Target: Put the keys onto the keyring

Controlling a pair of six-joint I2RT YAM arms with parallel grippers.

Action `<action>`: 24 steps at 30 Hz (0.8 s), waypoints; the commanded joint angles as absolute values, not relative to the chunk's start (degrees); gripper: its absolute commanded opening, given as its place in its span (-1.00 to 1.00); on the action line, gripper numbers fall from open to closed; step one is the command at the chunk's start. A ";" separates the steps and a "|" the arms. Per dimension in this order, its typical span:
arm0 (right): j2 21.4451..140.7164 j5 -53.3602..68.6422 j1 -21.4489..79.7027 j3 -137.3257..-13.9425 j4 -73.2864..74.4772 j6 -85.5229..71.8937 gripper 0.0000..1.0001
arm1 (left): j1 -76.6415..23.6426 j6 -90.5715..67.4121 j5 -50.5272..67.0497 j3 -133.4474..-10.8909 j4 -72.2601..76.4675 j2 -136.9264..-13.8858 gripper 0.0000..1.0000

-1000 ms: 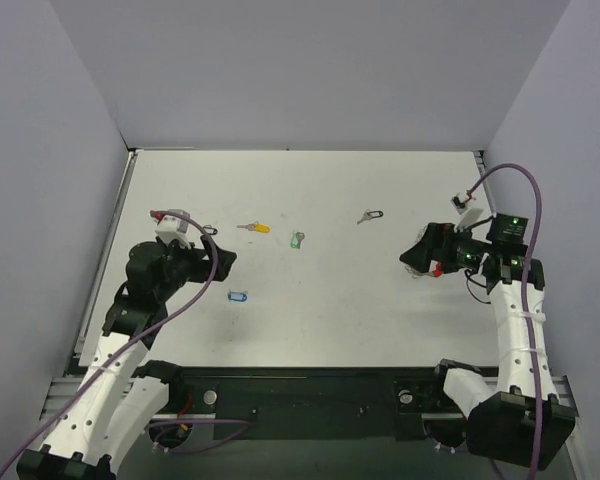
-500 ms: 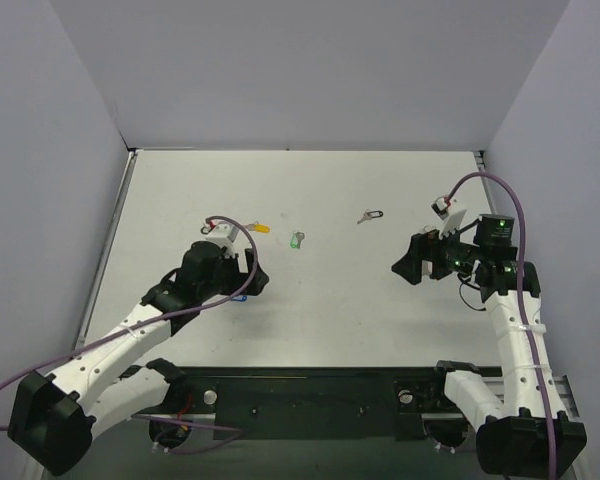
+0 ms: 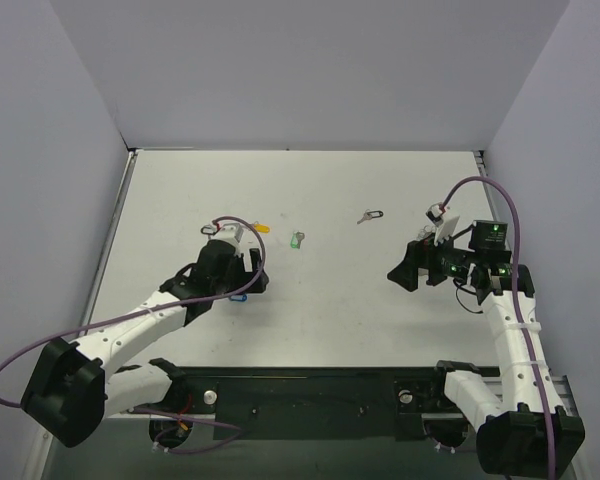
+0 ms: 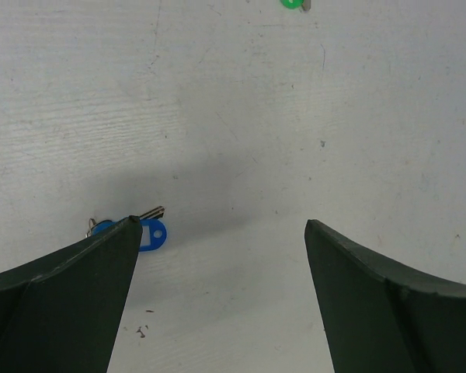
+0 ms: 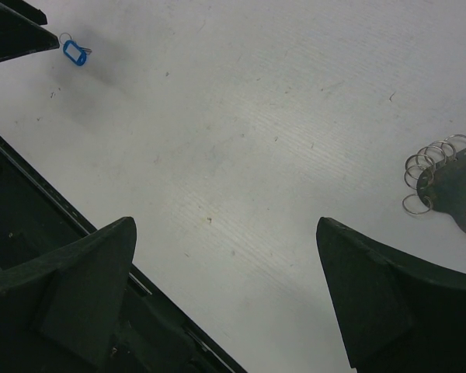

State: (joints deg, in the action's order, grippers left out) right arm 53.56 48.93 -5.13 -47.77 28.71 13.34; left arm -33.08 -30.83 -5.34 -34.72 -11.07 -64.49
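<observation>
First-key pickup judged in hand: the left end effector (image 4: 220, 225), released, is held over the blue-tagged key (image 4: 146, 234) lying on the surface (image 4: 311, 116) beside one fingertip, the keyring (image 5: 421, 167) is seen near the released right end effector (image 5: 225, 225), and centring then closing is called for.

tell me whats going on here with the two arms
Two robot arms are set to put keys on a keyring, but nothing is held yet. The left gripper is open above the table, with the blue-tagged key lying beside one finger. The right gripper is open too, the keyring lying off to its side. The yellow-tagged key, green-tagged key and black-tagged key lie loose farther back.
</observation>
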 commanded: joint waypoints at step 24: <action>54.58 50.45 -3.60 -47.46 28.39 15.56 0.89 | -33.40 -33.66 -13.08 -33.83 -5.34 -70.83 0.79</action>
